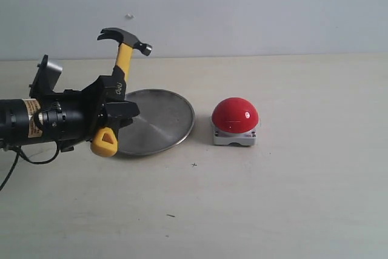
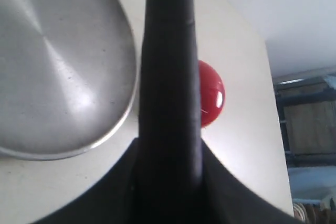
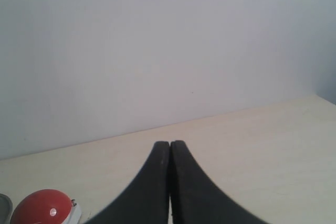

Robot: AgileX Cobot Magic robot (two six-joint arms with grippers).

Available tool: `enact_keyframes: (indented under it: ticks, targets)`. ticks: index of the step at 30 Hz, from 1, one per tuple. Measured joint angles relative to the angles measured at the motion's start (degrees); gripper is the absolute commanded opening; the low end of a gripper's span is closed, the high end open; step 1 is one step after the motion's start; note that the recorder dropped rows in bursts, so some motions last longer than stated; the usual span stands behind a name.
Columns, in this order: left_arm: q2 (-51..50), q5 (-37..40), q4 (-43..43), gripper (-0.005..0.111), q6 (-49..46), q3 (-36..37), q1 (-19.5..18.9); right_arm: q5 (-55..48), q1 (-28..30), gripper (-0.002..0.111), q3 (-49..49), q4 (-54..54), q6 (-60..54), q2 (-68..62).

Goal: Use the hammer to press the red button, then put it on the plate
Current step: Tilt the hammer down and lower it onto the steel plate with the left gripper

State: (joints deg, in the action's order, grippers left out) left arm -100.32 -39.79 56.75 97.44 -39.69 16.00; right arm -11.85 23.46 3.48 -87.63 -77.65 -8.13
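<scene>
hammer near upright at left of the exterior frame, dark head at top, yellow loop end low, clear of the table. left gripper pinching its handle mid-length. plate on the table, centre-left, partly behind the gripper. red button right of the plate, apart from it. right gripper: fingers pressed together, holding nothing.

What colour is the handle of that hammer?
The hammer has a yellow and black handle ending in a yellow loop. The exterior view shows it best.
</scene>
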Motion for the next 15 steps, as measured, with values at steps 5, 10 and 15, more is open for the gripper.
enact_keyframes:
  ticks: [5,10,15]
  targets:
    - [-3.3,0.8,-1.0,0.0,5.5,-2.3,0.0,0.0,0.0,0.0,0.0,0.0,0.0,0.0]
    - [-6.0,-1.7,-2.6,0.0,7.9,-2.9,0.0,0.0,0.0,0.0,0.0,0.0,0.0,0.0]
    - [-8.6,-4.1,-5.1,0.0,8.3,-2.9,0.1,0.0,0.0,0.0,0.0,0.0,0.0,0.0]
